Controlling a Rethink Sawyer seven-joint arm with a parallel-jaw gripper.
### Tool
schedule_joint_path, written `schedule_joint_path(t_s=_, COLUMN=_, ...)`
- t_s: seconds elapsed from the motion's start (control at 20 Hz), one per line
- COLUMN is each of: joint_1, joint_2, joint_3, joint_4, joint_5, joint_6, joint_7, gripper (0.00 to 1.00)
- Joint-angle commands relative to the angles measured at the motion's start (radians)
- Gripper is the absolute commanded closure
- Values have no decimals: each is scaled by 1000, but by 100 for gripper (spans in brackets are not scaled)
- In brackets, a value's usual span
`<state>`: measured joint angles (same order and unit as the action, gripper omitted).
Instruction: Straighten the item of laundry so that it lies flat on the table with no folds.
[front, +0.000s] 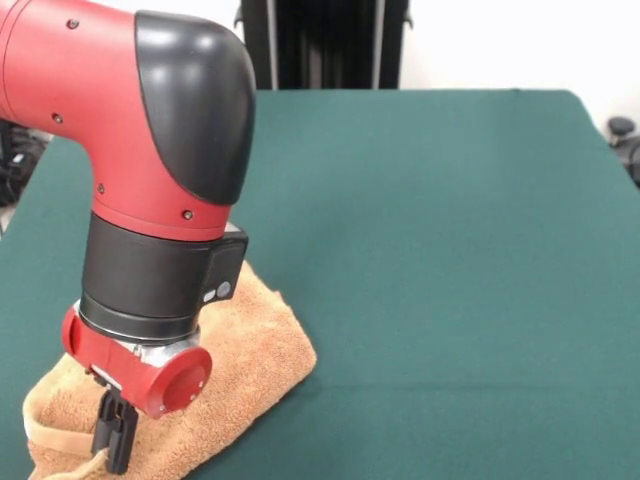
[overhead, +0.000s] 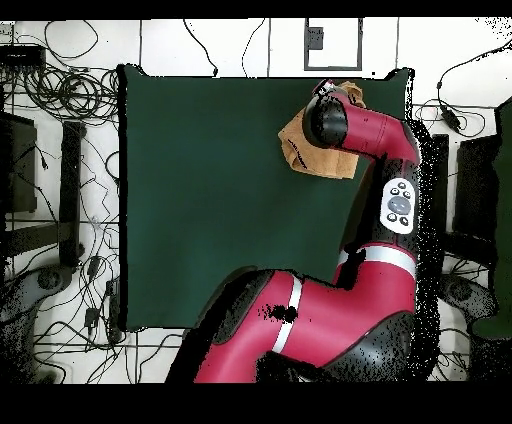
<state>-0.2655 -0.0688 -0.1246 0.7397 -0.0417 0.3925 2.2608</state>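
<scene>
The orange-tan towel (front: 250, 350) lies crumpled on the green table (front: 450, 250) at the near left of the front view, with a lighter band looping along its left edge. My gripper (front: 115, 435) points down onto the towel's near left part and touches or presses into the cloth. I cannot tell whether it holds any cloth. In the overhead view the towel (overhead: 298, 140) sits near the table's (overhead: 200, 200) top right corner. It is partly hidden under my arm's wrist, which also hides the gripper.
My red and black arm (overhead: 380, 140) reaches along the table's right side in the overhead view. Cables (overhead: 60, 90) lie on the floor around the table. A black stand (front: 320, 40) rises behind the table's far edge.
</scene>
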Motion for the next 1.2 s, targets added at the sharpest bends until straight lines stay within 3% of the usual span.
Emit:
schedule_joint_path(t_s=0.05, joint_1=36, joint_2=38, joint_3=12, joint_4=215, joint_5=96, joint_6=187, joint_7=268, gripper=100)
schedule_joint_path(t_s=0.6, joint_1=56, joint_2=38, joint_3=-8, joint_4=257, joint_5=298, joint_6=376, joint_7=420, gripper=100)
schedule_joint_path(t_s=1.2, joint_1=46, joint_2=33, joint_3=9, joint_4=292, joint_5=387, joint_6=404, joint_7=413, gripper=100)
